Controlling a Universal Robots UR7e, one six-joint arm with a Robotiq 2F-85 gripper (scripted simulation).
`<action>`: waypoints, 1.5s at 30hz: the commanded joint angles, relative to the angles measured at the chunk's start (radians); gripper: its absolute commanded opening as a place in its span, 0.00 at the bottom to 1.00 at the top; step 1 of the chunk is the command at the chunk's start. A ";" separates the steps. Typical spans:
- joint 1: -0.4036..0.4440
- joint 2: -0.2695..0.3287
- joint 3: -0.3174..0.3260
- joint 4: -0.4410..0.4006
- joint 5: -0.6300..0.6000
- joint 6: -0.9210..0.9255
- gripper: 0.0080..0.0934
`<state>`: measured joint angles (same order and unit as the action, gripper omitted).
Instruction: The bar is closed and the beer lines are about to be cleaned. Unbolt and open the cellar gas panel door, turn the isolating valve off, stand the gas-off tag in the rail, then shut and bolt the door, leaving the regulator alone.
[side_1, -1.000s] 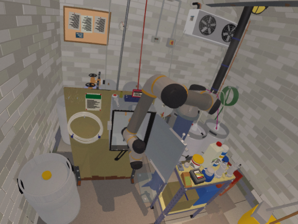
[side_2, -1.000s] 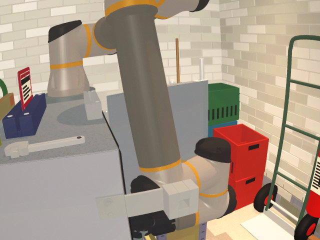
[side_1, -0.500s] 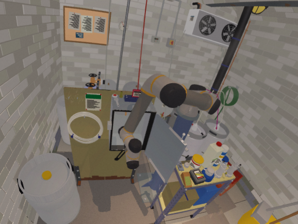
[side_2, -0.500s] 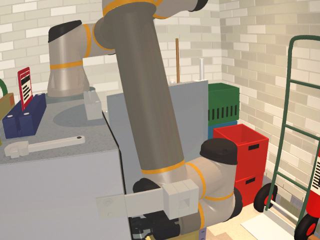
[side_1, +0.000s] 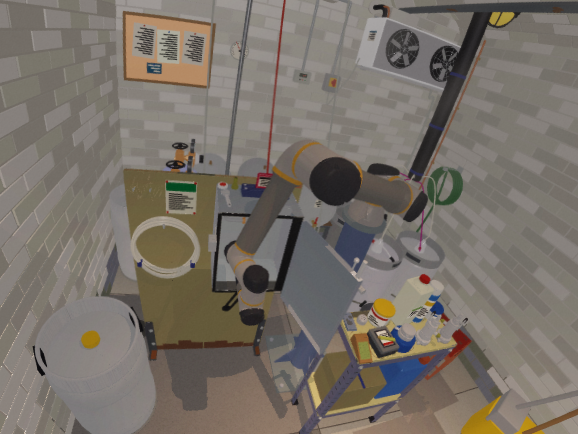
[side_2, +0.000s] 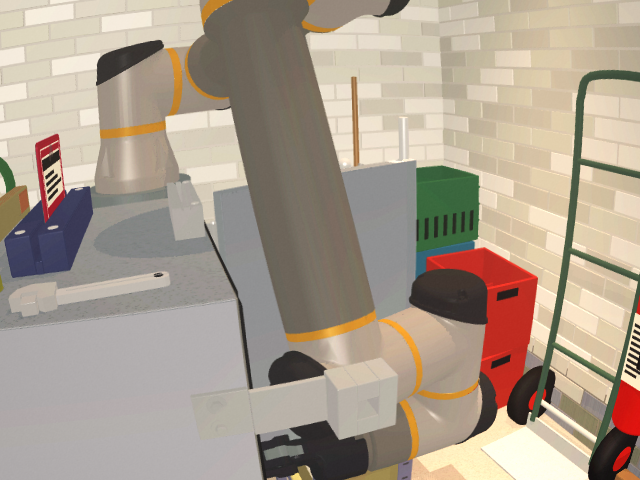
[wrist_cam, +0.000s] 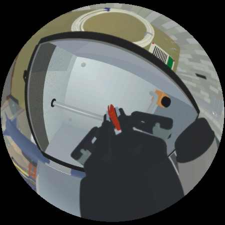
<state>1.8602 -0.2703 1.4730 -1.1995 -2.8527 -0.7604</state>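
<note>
The red valve handle (wrist_cam: 113, 118) sits on a grey pipe (wrist_cam: 75, 110) inside the open gas panel, and my gripper (wrist_cam: 114, 122) is closed on it. The panel is a grey box (side_1: 257, 252) with a black-rimmed opening. Its grey door (side_1: 320, 287) stands swung open to the right. An orange regulator (wrist_cam: 162, 98) with a black knob sits further along the pipe, apart from my fingers. The red gas-off tag (side_2: 50, 173) stands in the blue rail (side_2: 44, 232) on top of the panel. The pale bolt (side_2: 289, 403) juts from its bracket at the panel's edge.
Behind the panel a brick wall carries pipes and a notice board (side_1: 167, 49). A white hose coil (side_1: 165, 246) hangs on the olive board. A white drum (side_1: 92, 357) stands at lower left. A cluttered trolley (side_1: 400, 325) stands by the door. Red crates (side_2: 499, 310) and a green hand truck (side_2: 594, 258) stand to the right.
</note>
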 joint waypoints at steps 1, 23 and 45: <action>-0.001 -0.005 -0.002 0.003 -0.001 0.023 0.00; -0.010 -0.061 -0.007 0.064 -0.009 0.547 0.00; -0.010 -0.094 0.009 0.081 -0.010 0.774 0.00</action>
<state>1.8501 -0.3617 1.4816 -1.1193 -2.8642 0.0128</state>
